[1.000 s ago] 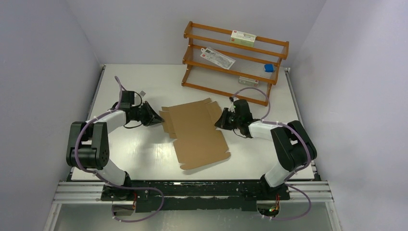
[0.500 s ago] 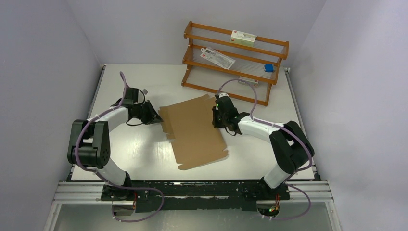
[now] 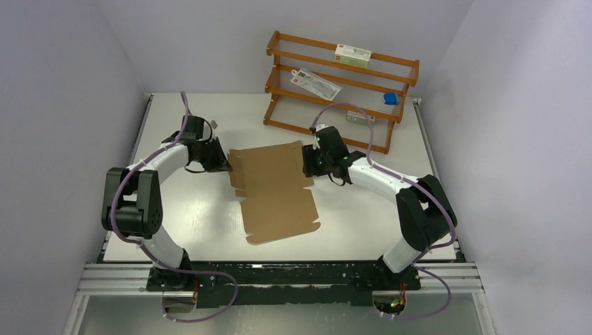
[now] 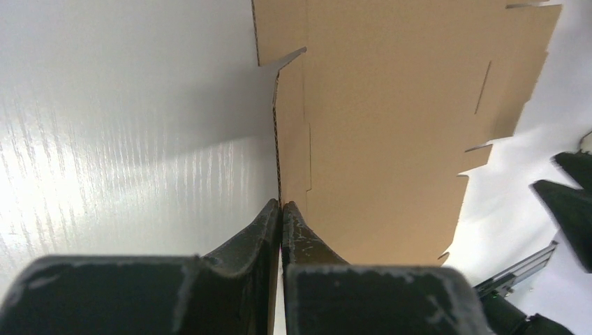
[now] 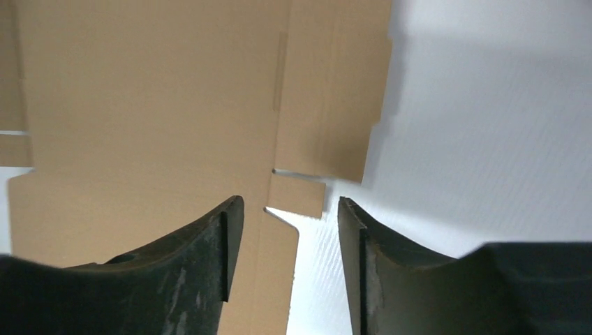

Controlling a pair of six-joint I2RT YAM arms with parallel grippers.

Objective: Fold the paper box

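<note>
Paper box (image 3: 276,192): flat brown cardboard sheet, centre of the overhead frame, on white tabletop (image 3: 195,216).
Left end effector (image 4: 280,206): clamped tight on the sheet's left edge.
Right end effector (image 5: 290,204): fingers apart over the sheet's upper-right flap, gripping nothing.
Wooden rack (image 3: 307,42): upper right.

Standing by the desk, I see two matching machines: the left arm (image 3: 166,159) and the right arm (image 3: 380,183) each have smooth white shells on the slimmer links and chunky matte-black housings at the joints. A thin purple cable (image 3: 185,105) loops loosely along the outside of each one. Up close, the left fingers (image 4: 255,234) and the right fingers (image 5: 202,255) are black, wedge-shaped blades tapering towards the tips, their inner faces scuffed and flecked with pale grey wear marks.
</note>
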